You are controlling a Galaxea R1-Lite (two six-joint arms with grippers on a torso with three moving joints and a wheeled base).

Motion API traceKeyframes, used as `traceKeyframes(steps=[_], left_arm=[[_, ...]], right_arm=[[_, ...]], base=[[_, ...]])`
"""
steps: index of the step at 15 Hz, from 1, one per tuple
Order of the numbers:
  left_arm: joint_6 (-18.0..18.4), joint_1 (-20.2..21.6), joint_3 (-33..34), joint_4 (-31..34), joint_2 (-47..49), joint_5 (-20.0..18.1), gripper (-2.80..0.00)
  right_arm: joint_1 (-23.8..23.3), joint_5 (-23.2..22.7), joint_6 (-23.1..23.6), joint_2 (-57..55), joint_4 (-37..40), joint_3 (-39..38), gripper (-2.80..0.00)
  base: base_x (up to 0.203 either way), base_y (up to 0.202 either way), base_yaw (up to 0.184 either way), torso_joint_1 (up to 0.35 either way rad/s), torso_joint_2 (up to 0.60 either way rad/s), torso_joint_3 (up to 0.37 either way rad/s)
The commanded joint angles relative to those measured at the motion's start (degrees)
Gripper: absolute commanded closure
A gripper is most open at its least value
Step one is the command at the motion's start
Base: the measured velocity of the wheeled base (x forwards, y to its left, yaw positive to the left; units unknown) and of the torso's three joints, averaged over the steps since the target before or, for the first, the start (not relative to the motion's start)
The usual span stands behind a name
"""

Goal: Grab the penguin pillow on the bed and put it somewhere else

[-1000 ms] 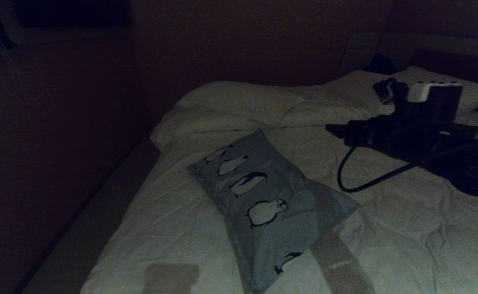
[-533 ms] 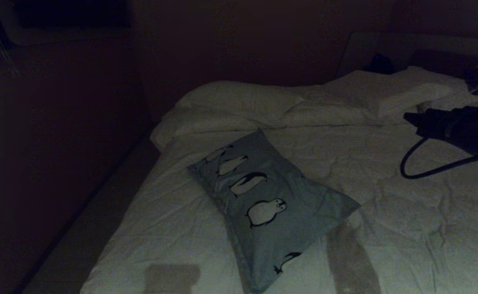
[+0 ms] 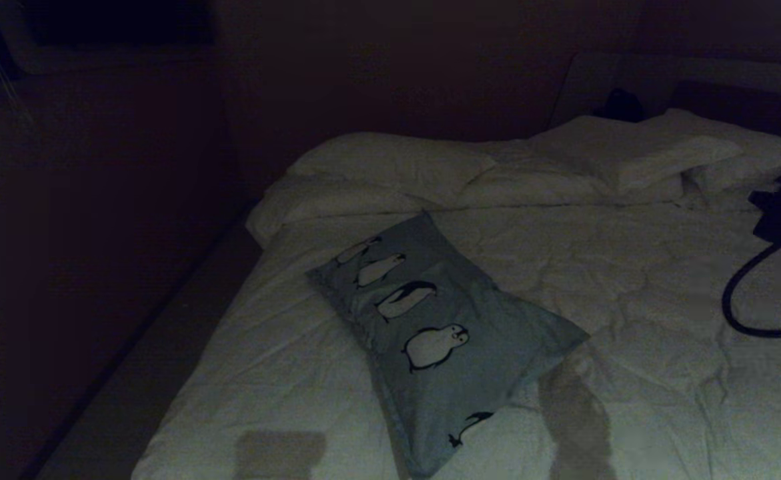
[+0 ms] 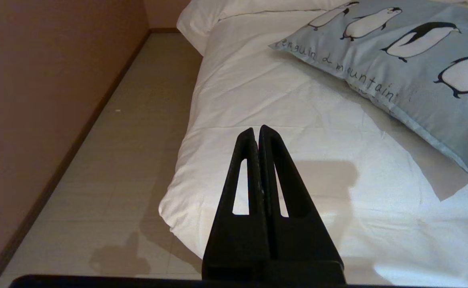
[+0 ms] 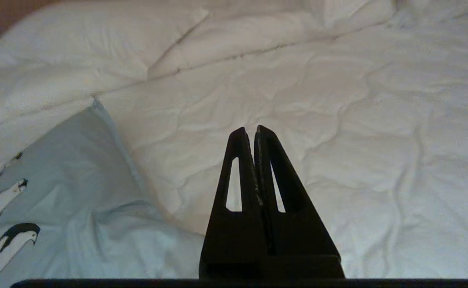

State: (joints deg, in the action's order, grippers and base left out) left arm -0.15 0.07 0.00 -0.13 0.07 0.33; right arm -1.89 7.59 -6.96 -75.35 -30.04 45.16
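Penguin pillow (image 3: 430, 333) lies flat on the bed (image 3: 630, 373), diagonal, mid-mattress, near the bed's floor-side edge; plain white pillows (image 3: 390, 160) beyond it, toward the headboard. Nothing has hold of it.

Right tool (image 5: 253, 132): fingers pressed together, empty, hanging over bare duvet just beside the pillow's far long edge. Left tool (image 4: 256, 130): likewise closed w/ nothing in it, hovering over the bed's near corner, short of the pillow's text edge.

Risks, as I judge them:
- Either tool going in w/ fingers closed = only shoves the pillow, no grip. Needs opening first.
- Pillow is soft, slack cover. A pinch on a loose corner may take fabric only; pillow sags, swings, slips out.
- Pinch too deep next to the pillow = grabs duvet too, drags bedding along.
- Pillow sits close to the bed edge; a sideways nudge could tip it to the floor (image 4: 110, 160).
- Right arm's cable (image 3: 737, 307) loops over the duvet, well apart from the pillow; could snag wrinkles.
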Motion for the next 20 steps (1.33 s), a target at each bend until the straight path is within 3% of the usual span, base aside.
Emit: traceKeyframes(steps=[1, 4, 7, 12, 20], left_arm=[[-0.03, 0.01, 0.0, -0.04, 0.01, 0.02, 0.0], [-0.03, 0.01, 0.0, 0.02, 0.01, 0.02, 0.0], [-0.03, 0.01, 0.0, -0.04, 0.01, 0.02, 0.0], [-0.03, 0.01, 0.0, -0.04, 0.01, 0.02, 0.0], [-0.03, 0.01, 0.0, 0.0, 0.01, 0.02, 0.0]], right_arm=[[-0.32, 1.12, -0.01, 7.3, -0.19, -2.83, 0.0], [-0.39, 6.64, 0.14, 14.58, -0.06, -5.07, 0.0], [-0.4, 8.55, 0.66, 22.47, 4.2, -6.46, 0.0], [-0.37, 8.77, 0.88, 38.05, 17.65, -6.57, 0.0], [1.16, 6.11, -0.48, 55.66, 30.59, -12.4, 0.0]], base=[[0.0, 0.0, 0.0, 0.0, 0.0, 0.0], [0.0, 0.0, 0.0, 0.0, 0.0, 0.0], [0.0, 0.0, 0.0, 0.0, 0.0, 0.0], [0.0, 0.0, 0.0, 0.0, 0.0, 0.0], [0.0, 0.0, 0.0, 0.0, 0.0, 0.0]])
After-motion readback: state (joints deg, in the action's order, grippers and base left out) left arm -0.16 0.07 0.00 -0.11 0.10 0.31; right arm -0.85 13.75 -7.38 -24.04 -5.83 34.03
